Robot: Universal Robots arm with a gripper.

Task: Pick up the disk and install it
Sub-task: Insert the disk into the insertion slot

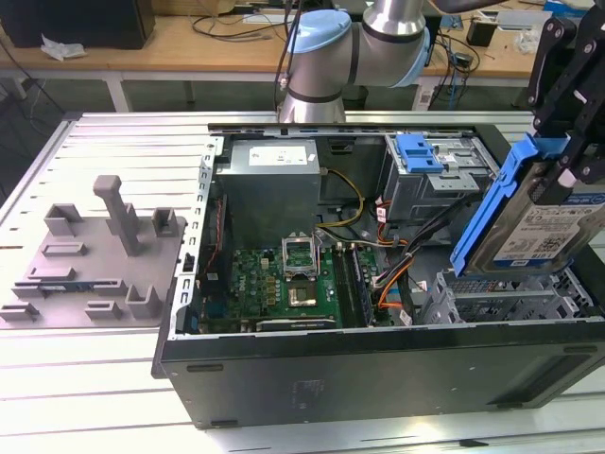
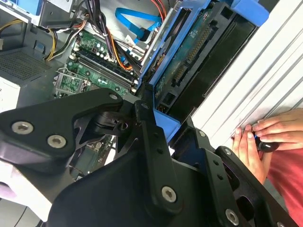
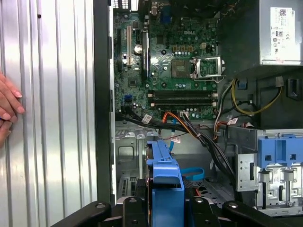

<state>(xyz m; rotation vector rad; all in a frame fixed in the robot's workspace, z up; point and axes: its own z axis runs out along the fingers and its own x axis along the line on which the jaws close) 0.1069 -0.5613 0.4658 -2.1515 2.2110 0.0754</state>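
The disk, a silver drive with a white-and-blue label in a blue bracket, hangs tilted above the grey drive bay at the exterior view's right end of the open computer case. My gripper is shut on its upper end. The second wrist view shows the disk's green circuit-board underside held between the black fingers. Seen edge-on in the first wrist view, the blue bracket points down into the case, with the gripper clamped on it.
Inside the case are a grey power-supply box, the motherboard, loose cables and a blue latch on a grey cage. A grey fixture lies on the ribbed table. A person's hand rests beside the case.
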